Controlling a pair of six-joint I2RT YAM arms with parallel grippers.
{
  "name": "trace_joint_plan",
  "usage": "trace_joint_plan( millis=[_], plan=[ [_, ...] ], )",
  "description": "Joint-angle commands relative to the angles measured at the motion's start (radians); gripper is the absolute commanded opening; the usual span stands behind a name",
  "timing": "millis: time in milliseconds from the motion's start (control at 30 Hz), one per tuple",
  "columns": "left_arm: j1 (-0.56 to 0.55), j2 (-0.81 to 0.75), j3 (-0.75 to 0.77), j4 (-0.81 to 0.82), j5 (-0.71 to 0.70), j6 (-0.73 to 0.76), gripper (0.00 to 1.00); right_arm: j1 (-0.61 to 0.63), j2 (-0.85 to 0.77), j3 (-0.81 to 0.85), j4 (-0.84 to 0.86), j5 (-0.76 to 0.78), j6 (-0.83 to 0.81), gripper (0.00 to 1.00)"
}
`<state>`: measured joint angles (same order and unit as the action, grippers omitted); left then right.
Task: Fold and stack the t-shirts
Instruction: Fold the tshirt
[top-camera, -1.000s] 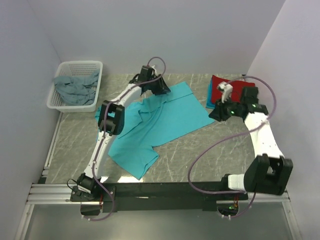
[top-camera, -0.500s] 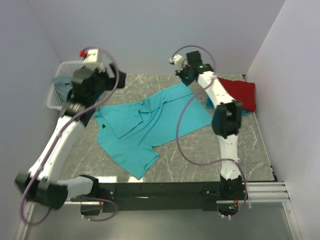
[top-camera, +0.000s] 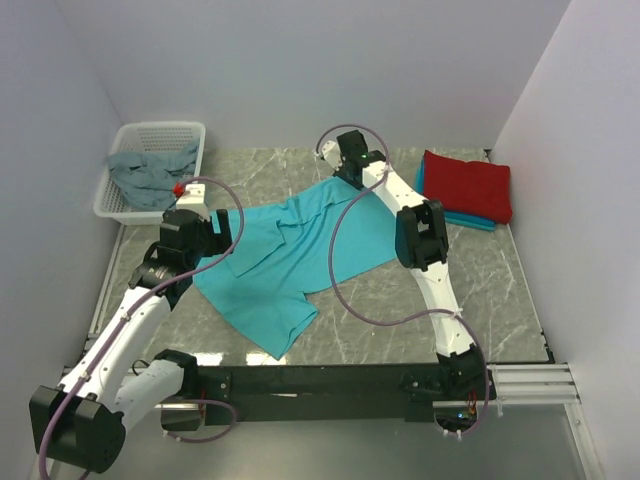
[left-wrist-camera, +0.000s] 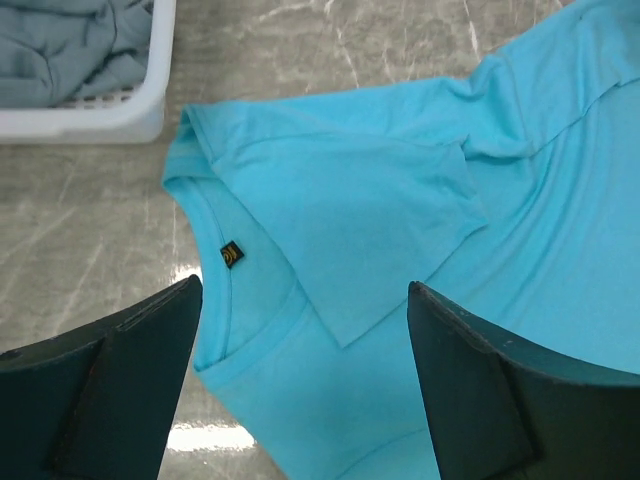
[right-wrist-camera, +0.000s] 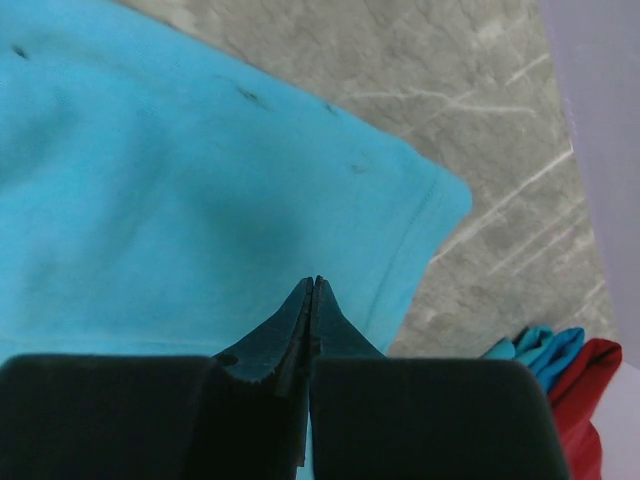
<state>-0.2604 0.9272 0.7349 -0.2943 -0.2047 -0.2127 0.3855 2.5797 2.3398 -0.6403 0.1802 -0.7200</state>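
The big change is in the arms, not the cloth. A second ago the left arm reached across the turquoise shirt (top-camera: 300, 250) to its far edge and the right gripper (right-wrist-camera: 313, 285) hung over the red shirt (top-camera: 470, 185). Half a second ago both had swung up and out, the left toward the basket (top-camera: 150, 135), the right toward the back of the table (top-camera: 480, 290). Now each sits at an end of the turquoise shirt. The left gripper (left-wrist-camera: 303, 300) hovers above the collar (left-wrist-camera: 215, 300) and the doubled-over sleeve (left-wrist-camera: 380, 200), jaws spread wide and holding nothing. The right gripper is down at the far hem corner (right-wrist-camera: 440, 200), jaws pressed fully together. Whether any cloth is caught between them cannot be told.

The shirt itself looks unmoved across all three moments. It lies open but rumpled in the middle of the table, one sleeve flopped onto the chest, not yet folded. The red shirt rests folded on a blue one (top-camera: 462, 218) at the right. The grey one (top-camera: 150, 172) is heaped in the basket.

This reads as the start of work on the turquoise shirt, most likely straightening it out. With the left jaws open over the collar, a grab there seems the next need.
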Motion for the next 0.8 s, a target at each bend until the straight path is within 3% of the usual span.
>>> trace_joint_plan(
  millis=[0,333,767],
  plan=[
    [0.001,0.002,0.050,0.060,-0.019,0.029,0.88,-0.007,-0.004,0.017,0.030,0.059,-0.027,0.00],
    [0.001,-0.031,0.040,0.057,-0.016,0.024,0.87,-0.010,0.037,0.003,-0.061,0.080,-0.121,0.00],
    [0.001,-0.022,0.041,0.055,-0.005,0.022,0.86,-0.066,0.048,0.032,-0.168,0.016,-0.124,0.00]
  ],
)
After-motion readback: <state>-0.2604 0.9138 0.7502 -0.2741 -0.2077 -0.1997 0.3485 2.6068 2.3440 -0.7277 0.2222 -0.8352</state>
